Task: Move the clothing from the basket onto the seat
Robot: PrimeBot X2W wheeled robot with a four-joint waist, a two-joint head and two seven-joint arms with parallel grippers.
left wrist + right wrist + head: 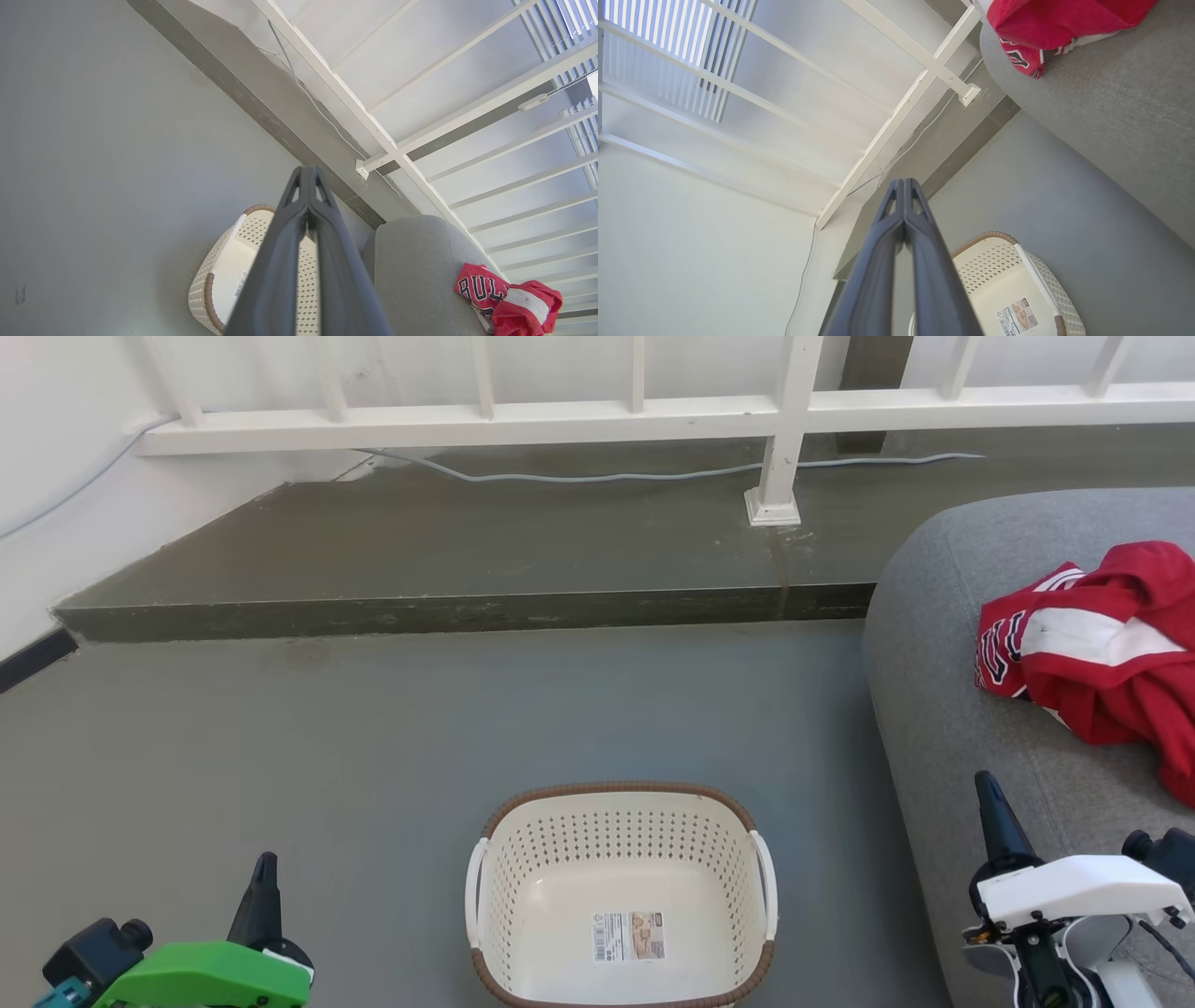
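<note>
while i watch from far away, the basket (616,790) sits on the floor (280,728), low in the middle of the head view, with just a sticker (629,936) on its bottom. the clothes (1102,653) lie in a red heap on the seat (934,728), to the right of the basket and well apart from it. one piece has a wide white stripe. the left jaws are at the lower left, above the floor, shut tight and holding nothing. the right jaws are at the lower right, above the near part of the seat, shut tight too, with nothing in them.
</note>
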